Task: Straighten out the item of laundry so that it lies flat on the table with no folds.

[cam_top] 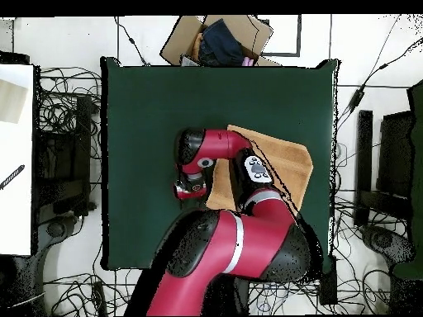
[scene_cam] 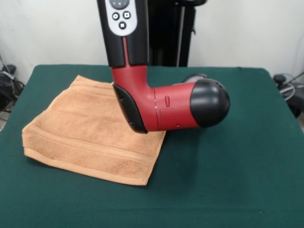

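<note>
The light orange-tan towel [scene_cam: 80, 128] lies on the dark green table [scene_cam: 237, 166], left of centre in the front view. It looks doubled over, with thick layered edges along its near side and band stripes near the hem. In the overhead view the towel [cam_top: 289, 165] is partly covered by my arm. My gripper [cam_top: 188, 191] hangs over bare table just beside the towel's edge, apart from the cloth. In the front view only a grey bit of the gripper [scene_cam: 195, 77] shows behind the black wrist dome.
My red and black arm spans the towel's far corner. In the overhead view a cardboard box [cam_top: 219, 41] with dark cloth in it stands beyond the table's edge. Cables lie on the floor around the table, and a white surface [cam_top: 16, 149] stands at the left.
</note>
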### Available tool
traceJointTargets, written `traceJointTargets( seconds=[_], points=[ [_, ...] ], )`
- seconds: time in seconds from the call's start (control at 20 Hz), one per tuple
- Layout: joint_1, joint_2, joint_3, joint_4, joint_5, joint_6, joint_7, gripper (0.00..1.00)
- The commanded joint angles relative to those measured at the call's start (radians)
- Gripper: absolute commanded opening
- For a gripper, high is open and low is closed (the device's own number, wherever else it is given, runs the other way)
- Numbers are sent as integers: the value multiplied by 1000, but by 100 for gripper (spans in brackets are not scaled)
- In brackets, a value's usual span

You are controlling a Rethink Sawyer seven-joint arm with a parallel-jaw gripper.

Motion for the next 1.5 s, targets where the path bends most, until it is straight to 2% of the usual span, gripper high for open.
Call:
traceJointTargets(
  seconds=[0.05, 0.6, 0.65, 0.9, 1.15, 1.5],
  points=[
    [-31, -25, 178, -24, -36, -445, -156, 100],
    [-67, -62, 204, 42, -55, -505, -143, 100],
    [-58, -74, 190, 48, -55, -495, -109, 100],
    [-36, -96, 171, 32, -62, -431, -97, 100],
    [-54, -110, 188, 68, -60, -495, -91, 100],
    [-89, -178, 221, 164, -69, -601, -67, 100]
  ],
)
